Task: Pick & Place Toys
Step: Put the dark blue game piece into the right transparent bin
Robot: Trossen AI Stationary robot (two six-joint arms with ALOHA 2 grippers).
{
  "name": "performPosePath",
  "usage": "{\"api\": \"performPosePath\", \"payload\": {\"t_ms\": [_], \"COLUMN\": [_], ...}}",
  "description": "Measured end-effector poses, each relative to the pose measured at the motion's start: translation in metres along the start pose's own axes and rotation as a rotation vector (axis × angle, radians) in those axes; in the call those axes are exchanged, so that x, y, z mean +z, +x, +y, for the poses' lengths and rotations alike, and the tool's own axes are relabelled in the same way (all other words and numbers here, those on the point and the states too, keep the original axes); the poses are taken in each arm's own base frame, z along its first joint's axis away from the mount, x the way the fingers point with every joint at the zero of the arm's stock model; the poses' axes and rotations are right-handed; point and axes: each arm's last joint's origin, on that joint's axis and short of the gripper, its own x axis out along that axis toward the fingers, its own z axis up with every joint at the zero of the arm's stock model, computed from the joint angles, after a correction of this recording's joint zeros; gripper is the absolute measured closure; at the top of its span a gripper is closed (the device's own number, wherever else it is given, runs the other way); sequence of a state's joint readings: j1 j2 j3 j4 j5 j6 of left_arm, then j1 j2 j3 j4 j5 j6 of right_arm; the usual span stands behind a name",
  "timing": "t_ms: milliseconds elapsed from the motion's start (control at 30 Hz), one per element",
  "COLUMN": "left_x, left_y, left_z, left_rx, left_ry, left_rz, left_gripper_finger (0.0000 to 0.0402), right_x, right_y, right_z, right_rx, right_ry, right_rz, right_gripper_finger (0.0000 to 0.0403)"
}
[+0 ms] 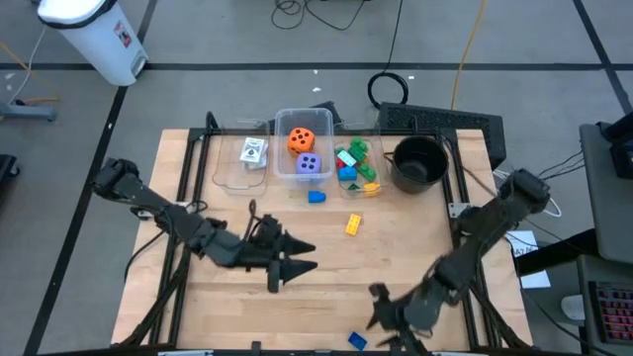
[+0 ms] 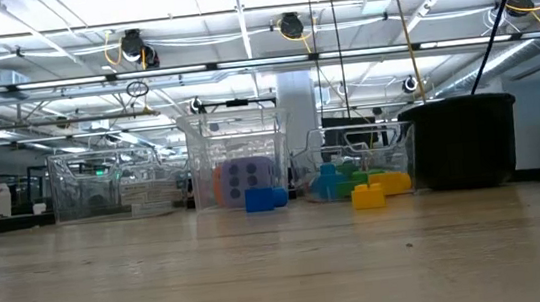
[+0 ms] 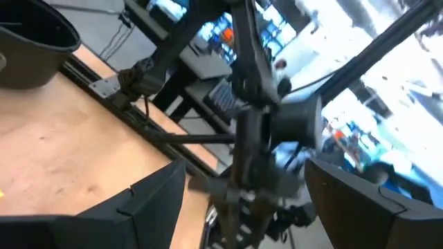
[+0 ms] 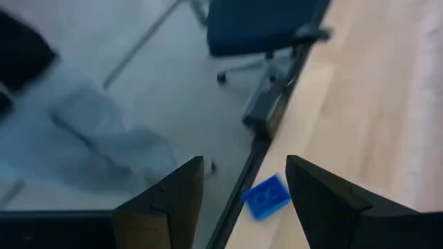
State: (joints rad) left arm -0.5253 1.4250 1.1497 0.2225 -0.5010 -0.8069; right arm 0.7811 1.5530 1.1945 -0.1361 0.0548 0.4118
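A blue brick lies flat at the table's near edge. My right gripper hovers just beside and above it, open. In the right wrist view the brick shows beyond the gap of that gripper, touching neither finger. My left gripper stands open over the middle of the table, pointing right, with nothing between its fingers. Another blue brick and a yellow brick lie on the bare wood in front of the bins.
Three clear bins stand in a row at the back: one with white cards, one with an orange die and a purple die, one with mixed bricks. A black pot stands to their right.
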Motion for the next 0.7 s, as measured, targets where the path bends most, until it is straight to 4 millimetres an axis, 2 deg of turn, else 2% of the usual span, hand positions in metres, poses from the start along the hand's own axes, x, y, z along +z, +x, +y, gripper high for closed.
{"api": "performPosePath", "payload": {"t_ms": [167, 367, 533, 700], "left_x": [-0.017, -0.040, -0.056, -0.070], "left_y": [-0.003, 0.003, 0.013, 0.020], "left_z": [-0.016, -0.021, -0.015, -0.009], "left_rx": [-0.010, 0.009, 0.024, 0.048], "left_ry": [-0.065, -0.108, -0.172, -0.213], "left_rz": [-0.101, -0.157, -0.147, -0.141], "left_gripper_finger": [0.0098, 0.0098, 0.0098, 0.0098], "right_x": [-0.024, -0.037, -0.050, -0.067], "right_y": [0.039, 0.080, 0.095, 0.109], "right_z": [0.011, -0.003, -0.014, -0.017], "right_rx": [-0.063, -0.083, -0.130, -0.167], "right_ry": [-0.088, -0.039, 0.017, 0.042], "right_rz": [0.068, 0.048, 0.105, 0.157], "right_gripper_finger": [0.0207, 0.0207, 0.0207, 0.0207]}}
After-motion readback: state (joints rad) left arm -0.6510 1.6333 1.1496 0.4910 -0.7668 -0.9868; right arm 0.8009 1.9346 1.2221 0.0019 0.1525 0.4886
